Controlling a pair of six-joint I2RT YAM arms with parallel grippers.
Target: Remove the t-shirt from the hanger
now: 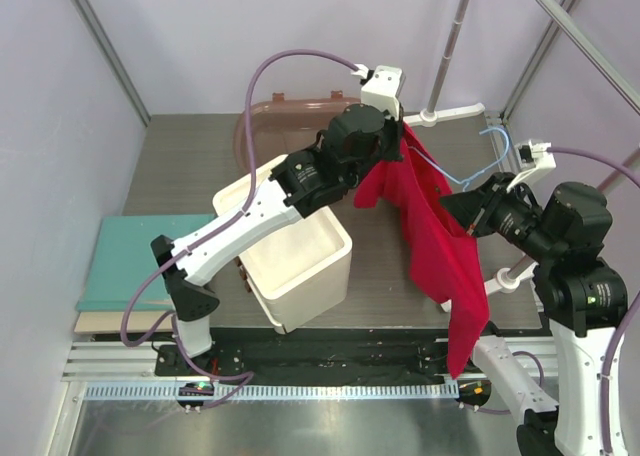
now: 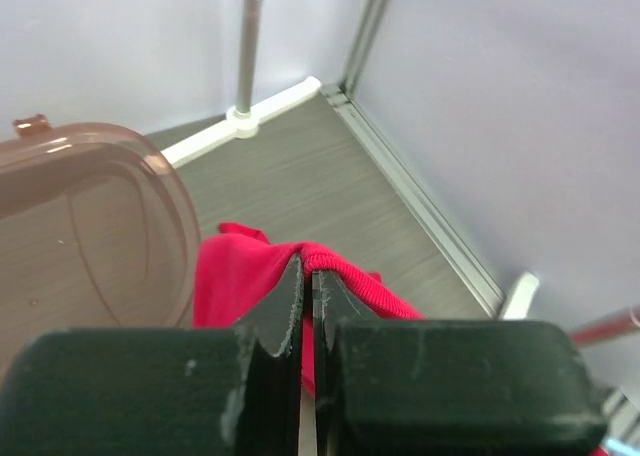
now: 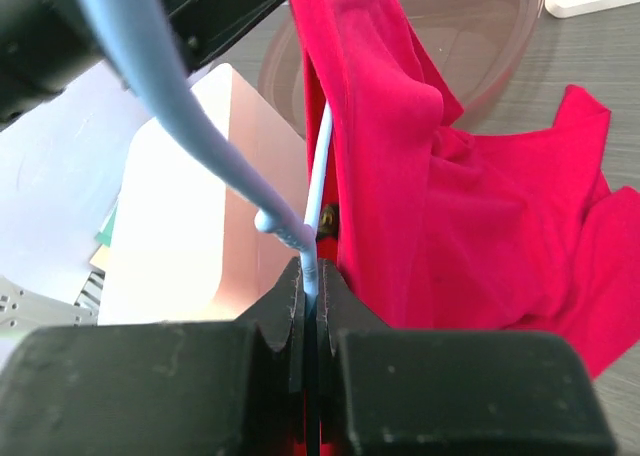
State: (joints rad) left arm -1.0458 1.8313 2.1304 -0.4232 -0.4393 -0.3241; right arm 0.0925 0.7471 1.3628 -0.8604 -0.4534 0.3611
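The bright red t-shirt (image 1: 440, 246) hangs in the air over the table, draped on the light-blue wire hanger (image 1: 468, 179). At the shirt's upper left, my left gripper (image 2: 308, 268) is shut on its ribbed edge; the t-shirt (image 2: 235, 276) bunches just beyond the fingertips. My right gripper (image 3: 309, 276) is shut on the hanger (image 3: 170, 86), its wire pinched between the pads, and the t-shirt (image 3: 480, 206) hangs beside that wire. From above, the right gripper (image 1: 464, 209) sits against the shirt's right side, below the hanger's hook.
A white box (image 1: 300, 246) stands under the left arm. A brown translucent tub (image 1: 270, 116) lies behind it. A teal mat (image 1: 125, 261) lies at the table's left edge. A metal pole (image 1: 452, 46) on a white foot (image 1: 455, 113) rises at the back right.
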